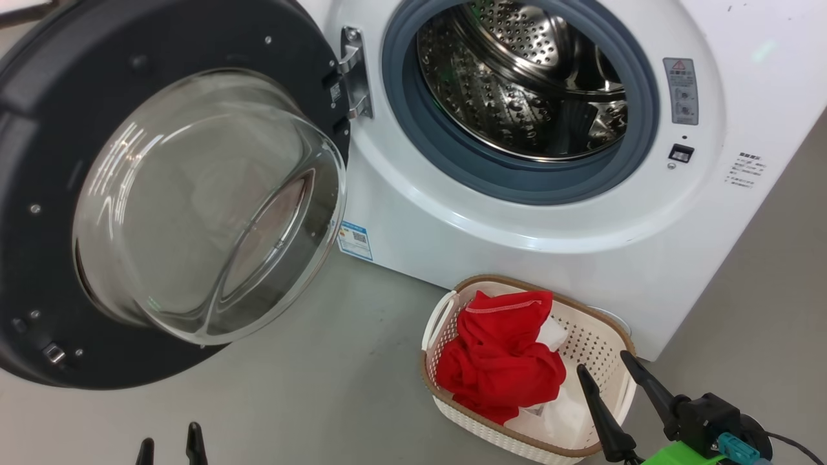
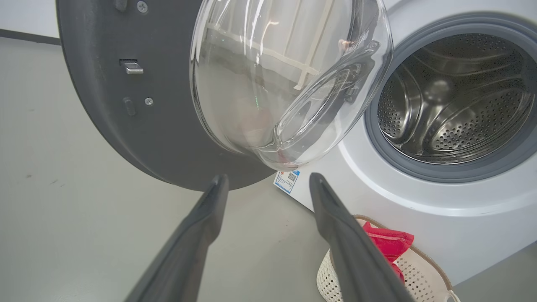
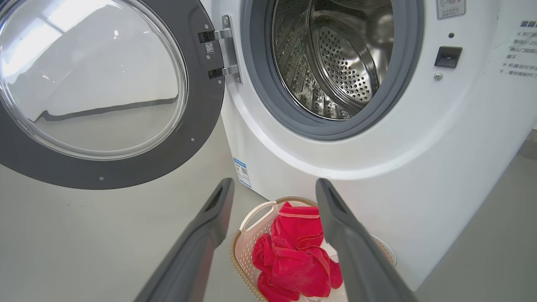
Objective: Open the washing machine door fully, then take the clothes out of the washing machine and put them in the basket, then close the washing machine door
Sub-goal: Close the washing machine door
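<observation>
the clothes (image 1: 497, 361) lie in the basket (image 1: 597, 339), a bunched red heap filling its left half, with a line of white stitching along the top fold and white patches at the heap's right and lower edges. the basket sits on the grey floor (image 1: 336, 387), just in front of the washing machine (image 1: 517, 252), below its opening.

above it the washing machine stands open: inside the grey rubber ring (image 1: 404, 123) i see the perforated steel drum (image 1: 510, 84). the washing machine door (image 1: 39, 142) is swung wide to my left on its metal hinge (image 1: 354, 71), inner face toward me, the clear glass bowl (image 1: 207, 206) bulging out of the dark rim. a small blue sticker (image 1: 355, 240) sits low on the machine's front, beneath the hinge.

my right gripper (image 1: 602, 361) is at the lower right of the head view, jaws wide apart and holding nothing, its two dark fingers crossing in front of the basket's right end; in the right wrist view the red heap shows between them. my left gripper (image 1: 170, 433) pokes its fingertips up from the bottom edge of the head view, under the door, jaws apart too with nothing between them; in the left wrist view they point toward the door's lower rim, clear of it.
</observation>
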Controlling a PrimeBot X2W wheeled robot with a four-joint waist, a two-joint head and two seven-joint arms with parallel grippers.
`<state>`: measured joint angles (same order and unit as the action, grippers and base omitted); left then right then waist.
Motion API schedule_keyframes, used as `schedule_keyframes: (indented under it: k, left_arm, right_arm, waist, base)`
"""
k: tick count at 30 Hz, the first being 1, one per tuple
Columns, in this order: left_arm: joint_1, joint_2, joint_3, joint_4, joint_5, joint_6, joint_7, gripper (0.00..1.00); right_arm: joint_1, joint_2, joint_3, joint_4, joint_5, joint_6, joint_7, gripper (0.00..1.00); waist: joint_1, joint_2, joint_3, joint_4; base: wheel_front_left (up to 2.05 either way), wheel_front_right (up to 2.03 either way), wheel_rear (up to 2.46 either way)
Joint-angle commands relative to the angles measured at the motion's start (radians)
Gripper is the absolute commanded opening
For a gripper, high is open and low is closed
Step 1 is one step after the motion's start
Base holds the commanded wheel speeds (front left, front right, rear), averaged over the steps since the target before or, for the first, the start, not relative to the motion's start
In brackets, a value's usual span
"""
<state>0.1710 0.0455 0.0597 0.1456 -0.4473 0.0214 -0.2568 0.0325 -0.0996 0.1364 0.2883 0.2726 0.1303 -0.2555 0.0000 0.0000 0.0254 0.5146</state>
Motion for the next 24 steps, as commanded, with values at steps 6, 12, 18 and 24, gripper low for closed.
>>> schedule_keyframes:
  k: [6, 12, 18, 24]
  left_arm:
    - [0.01, 0.005, 0.024, -0.044, -0.012, 0.018, -0.005, 1.0]
    - [0.011, 0.005, 0.017, -0.049, -0.009, 0.007, -0.005, 1.0]
    - [-0.026, 0.005, 0.037, -0.086, -0.013, -0.034, -0.005, 0.0]
    - [-0.15, 0.005, 0.181, -0.234, 0.08, -0.103, -0.005, 0.0]
  right_arm:
    - [-0.051, -0.021, 0.042, -0.005, 0.012, 0.0, -0.006, 1.0]
    - [-0.04, -0.019, 0.041, -0.007, 0.017, 0.0, -0.006, 1.0]
    - [-0.024, -0.01, 0.03, -0.011, 0.017, 0.0, -0.006, 1.0]
    - [-0.008, -0.003, 0.016, -0.017, 0.014, 0.0, -0.006, 1.0]
  waist:
    - [0.0, 0.0, 0.0, 0.008]
    - [0.0, 0.0, -0.01, 0.004]
    - [0.0, 0.0, -0.015, 0.001]
    - [0.0, 0.0, -0.014, -0.001]
  base:
    - [0.0, 0.0, 0.0]
    - [0.0, 0.0, 0.0]
    - [0.0, 0.0, 0.0]
    - [0.0, 0.0, 0.0]
